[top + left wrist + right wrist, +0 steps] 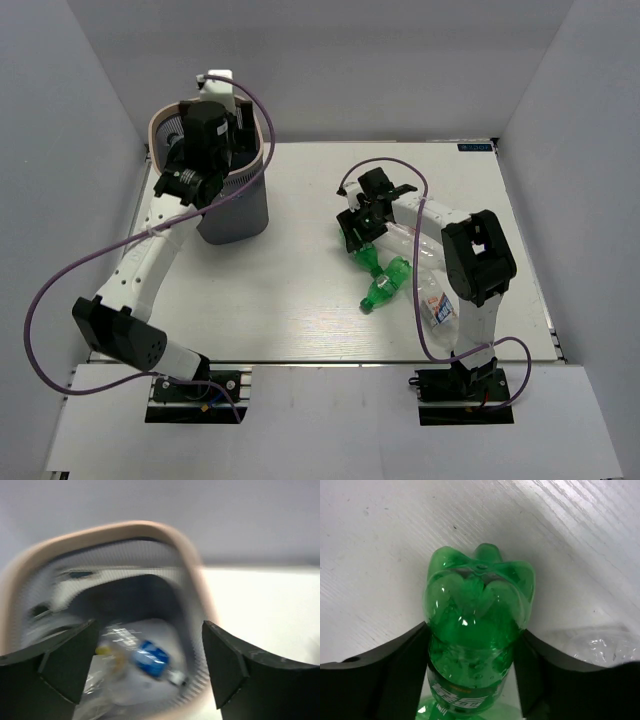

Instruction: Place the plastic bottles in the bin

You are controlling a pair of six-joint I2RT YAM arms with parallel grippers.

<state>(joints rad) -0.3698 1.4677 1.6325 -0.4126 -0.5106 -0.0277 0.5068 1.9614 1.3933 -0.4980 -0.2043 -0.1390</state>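
Note:
The bin (238, 212), dark grey mesh with a beige rim, stands at the back left. My left gripper (207, 132) hangs open over its mouth. In the left wrist view the left gripper (150, 626) is empty, and a clear bottle with a blue label (149, 658) lies blurred inside the bin (125, 530). My right gripper (360, 234) is closing on a green bottle (369, 260) lying on the table. The right wrist view shows this green bottle (477, 605) between both pads of the right gripper (472, 652). A second green bottle (386, 285) lies beside it.
A clear bottle with a white and blue label (437, 306) lies near the right arm's base. Another clear bottle (412, 242) lies under the right arm and also shows in the right wrist view (600, 645). Grey walls enclose the white table (300, 300).

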